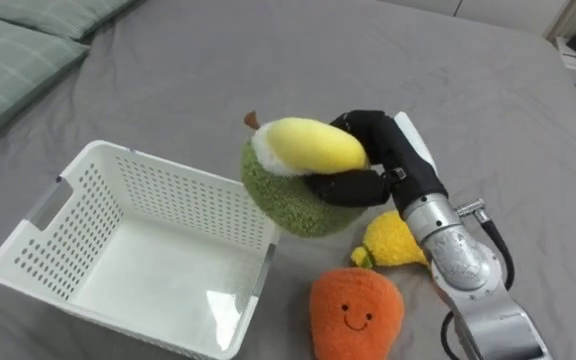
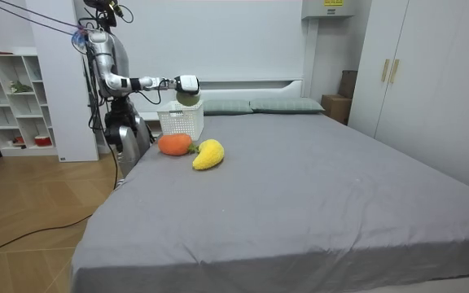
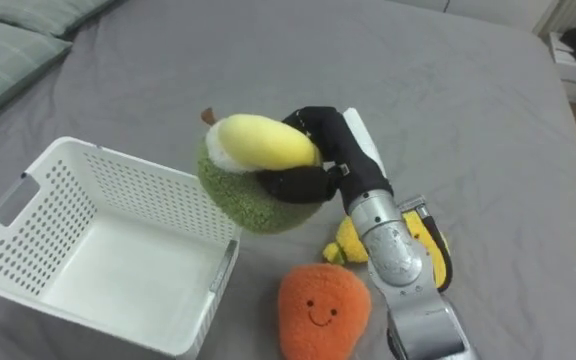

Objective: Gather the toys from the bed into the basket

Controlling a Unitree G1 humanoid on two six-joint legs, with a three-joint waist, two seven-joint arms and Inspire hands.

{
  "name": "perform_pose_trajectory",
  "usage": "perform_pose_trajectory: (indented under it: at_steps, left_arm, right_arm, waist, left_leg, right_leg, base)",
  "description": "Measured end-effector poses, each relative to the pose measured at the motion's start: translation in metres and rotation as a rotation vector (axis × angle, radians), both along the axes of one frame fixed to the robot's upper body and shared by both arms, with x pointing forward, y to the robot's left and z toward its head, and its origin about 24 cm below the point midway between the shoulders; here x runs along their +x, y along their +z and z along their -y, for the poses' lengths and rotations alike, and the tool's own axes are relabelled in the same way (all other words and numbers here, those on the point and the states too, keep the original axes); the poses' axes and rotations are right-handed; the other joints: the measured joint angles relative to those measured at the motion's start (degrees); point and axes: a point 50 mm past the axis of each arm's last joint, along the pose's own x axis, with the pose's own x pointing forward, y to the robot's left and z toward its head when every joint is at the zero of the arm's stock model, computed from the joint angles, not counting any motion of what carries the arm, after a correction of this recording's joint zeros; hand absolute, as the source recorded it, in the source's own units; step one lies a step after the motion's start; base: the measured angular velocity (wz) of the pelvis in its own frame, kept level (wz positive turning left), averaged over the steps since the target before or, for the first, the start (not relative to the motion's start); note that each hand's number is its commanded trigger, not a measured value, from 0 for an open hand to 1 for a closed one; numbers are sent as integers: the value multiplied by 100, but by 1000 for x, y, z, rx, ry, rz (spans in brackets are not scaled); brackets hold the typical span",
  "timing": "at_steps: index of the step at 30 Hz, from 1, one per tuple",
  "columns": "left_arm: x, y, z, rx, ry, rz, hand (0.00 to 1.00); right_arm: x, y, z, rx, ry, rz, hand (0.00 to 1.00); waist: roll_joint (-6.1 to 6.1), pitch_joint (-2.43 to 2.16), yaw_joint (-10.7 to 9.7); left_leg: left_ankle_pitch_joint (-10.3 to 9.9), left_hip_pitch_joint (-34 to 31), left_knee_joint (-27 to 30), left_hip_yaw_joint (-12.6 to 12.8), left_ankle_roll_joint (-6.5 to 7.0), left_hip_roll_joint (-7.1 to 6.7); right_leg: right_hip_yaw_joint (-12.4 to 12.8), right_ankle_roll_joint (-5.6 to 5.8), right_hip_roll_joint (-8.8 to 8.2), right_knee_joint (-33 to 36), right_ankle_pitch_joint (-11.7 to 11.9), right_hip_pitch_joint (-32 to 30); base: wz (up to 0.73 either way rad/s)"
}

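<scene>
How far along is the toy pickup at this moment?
Nothing is done yet: the white basket is empty. In hand: the right hand grips the green plush by the basket's edge. Left: the orange plush and yellow plush lie on the bed.

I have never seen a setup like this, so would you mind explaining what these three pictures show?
This is a humanoid robot standing beside a grey bed, collecting toys. Two pictures come from the camera eyes in its head, looking down at the bed. The third comes from a camera standing in the room and shows the robot at the bedside. Its black right hand is curled round a green plush toy with a yellow top, held up by the corner of a white basket. An orange plush with a smiling face and a yellow plush lie on the bed nearby.
</scene>
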Motion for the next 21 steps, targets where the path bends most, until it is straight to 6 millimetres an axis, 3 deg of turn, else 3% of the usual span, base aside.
perform_pose_trajectory:
  at_steps: [8, 13, 14, 15, 16, 17, 18, 21]
  left_arm:
    - [5, -1, 3, -2, -23, -6, 0]
    - [10, -1, 6, -2, -40, 2, 0]
    - [12, -1, 6, -2, -41, 4, 0]
    - [13, -1, 6, -3, -42, 9, 0]
    - [15, -1, 6, -4, -43, 12, 0]
    - [15, 0, 6, -5, -44, 13, 0]
    - [16, 0, 7, -5, -44, 14, 0]
    - [16, -1, 7, -9, -45, 13, 0]
  right_arm:
    - [0, -2, -19, -10, 66, -6, 100]
    - [-4, -9, -39, -60, 156, -38, 96]
    - [-5, -10, -41, -62, 166, -45, 82]
    - [-5, -11, -43, -63, 180, -58, 50]
    - [-6, -12, -45, -64, 187, -65, 38]
    - [-6, -12, -46, -65, 188, -67, 5]
    - [-7, -12, -46, -65, 192, -68, 0]
    - [-7, -12, -48, -63, 200, -71, 0]
  waist:
    - [30, 14, 161]
    - [-7, -5, 329]
    - [-11, -6, 346]
    - [-19, -6, 385]
    - [-23, -4, 434]
    - [-23, -4, 443]
    - [-25, -4, 452]
    - [-25, -3, 459]
  left_leg:
    - [44, -53, -2, -113, 14, -37]
    - [47, -72, -5, -114, 14, -43]
    - [48, -82, -4, -116, 16, -45]
    - [49, -96, -1, -123, 17, -46]
    - [49, -101, -1, -142, 17, -46]
    - [49, -103, -1, -150, 17, -47]
    - [49, -109, -1, -160, 17, -48]
    - [50, -119, -1, -176, 18, -51]
  right_leg:
    - [-140, 1, -36, 1, 0, -3]
    - [-152, 2, -40, 2, 0, -18]
    - [-157, 2, -41, 2, 0, -22]
    - [-162, 2, -41, 0, 0, -31]
    - [-166, 2, -42, 0, 0, -32]
    - [-171, 2, -42, -1, 0, -32]
    - [-182, 2, -43, -2, 0, -32]
    - [-206, 3, -45, -2, 0, -32]
  base:
    - [7]
    - [1]
    - [4]
    - [3]
    - [0]
    - [3]
    - [5]
    - [3]
